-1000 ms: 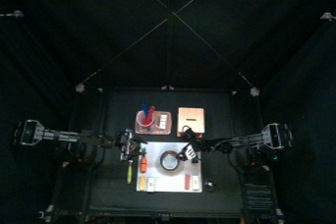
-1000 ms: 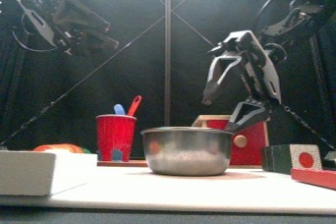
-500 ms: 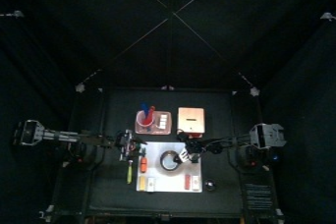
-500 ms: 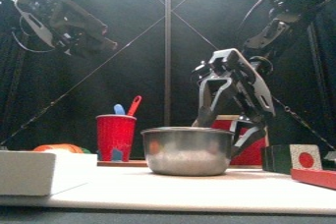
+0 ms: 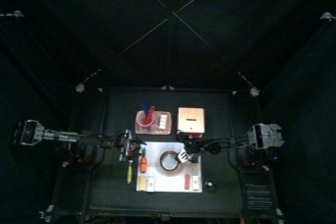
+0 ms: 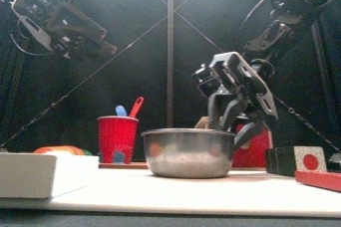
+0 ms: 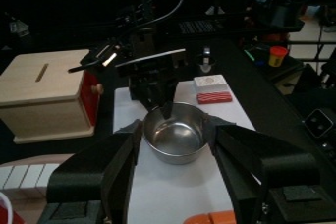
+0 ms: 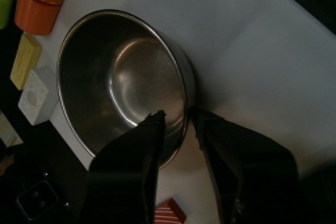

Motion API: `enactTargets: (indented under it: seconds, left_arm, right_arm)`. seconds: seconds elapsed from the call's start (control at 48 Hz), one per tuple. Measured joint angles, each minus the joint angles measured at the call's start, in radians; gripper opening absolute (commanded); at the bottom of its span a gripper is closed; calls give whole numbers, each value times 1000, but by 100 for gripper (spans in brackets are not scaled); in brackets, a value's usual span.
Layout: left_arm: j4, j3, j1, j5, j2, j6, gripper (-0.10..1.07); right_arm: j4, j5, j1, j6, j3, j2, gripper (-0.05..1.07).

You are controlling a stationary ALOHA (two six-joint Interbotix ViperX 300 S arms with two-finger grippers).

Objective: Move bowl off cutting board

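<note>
The bowl [image 6: 189,152], shiny steel inside, stands on the white cutting board [image 6: 200,193]; from above it is a dark ring [image 5: 171,163] on the board [image 5: 155,176]. My right gripper [image 8: 179,122] is down at the bowl's rim [image 8: 125,76], one jaw inside the wall and one outside, with a gap still showing between them. In the front view this gripper [image 6: 229,123] hangs over the bowl's right rim. My left gripper [image 7: 178,159] is open, held high and back from the bowl [image 7: 175,135].
A red cup [image 6: 118,137] with utensils and a red box [image 6: 253,147] stand behind the bowl. A white block [image 6: 34,173] lies front left and red blocks [image 6: 317,178] front right. A wooden box [image 7: 46,83] stands beside the board. An orange-tan rectangle [image 5: 195,117] lies at the back.
My right gripper has come down from above the bowl to its right rim and its jaws have narrowed around the wall. The bowl has not moved. The left arm shifted only slightly.
</note>
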Motion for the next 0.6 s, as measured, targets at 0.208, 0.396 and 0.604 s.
enactTargets:
  seconds: [0.208, 0.396, 0.604]
  left_arm:
    - [-2, 0, 0, 0, 0, -2, 87]
    - [-2, 0, 0, 0, 2, 0, 87]
    - [-2, 0, 0, 0, 0, -2, 87]
  right_arm:
    - [-3, 15, 0, 0, -5, 2, 60]
    - [-12, 37, 0, 0, -14, 0, 59]
    - [-37, 81, -5, 0, -21, -49, 59]
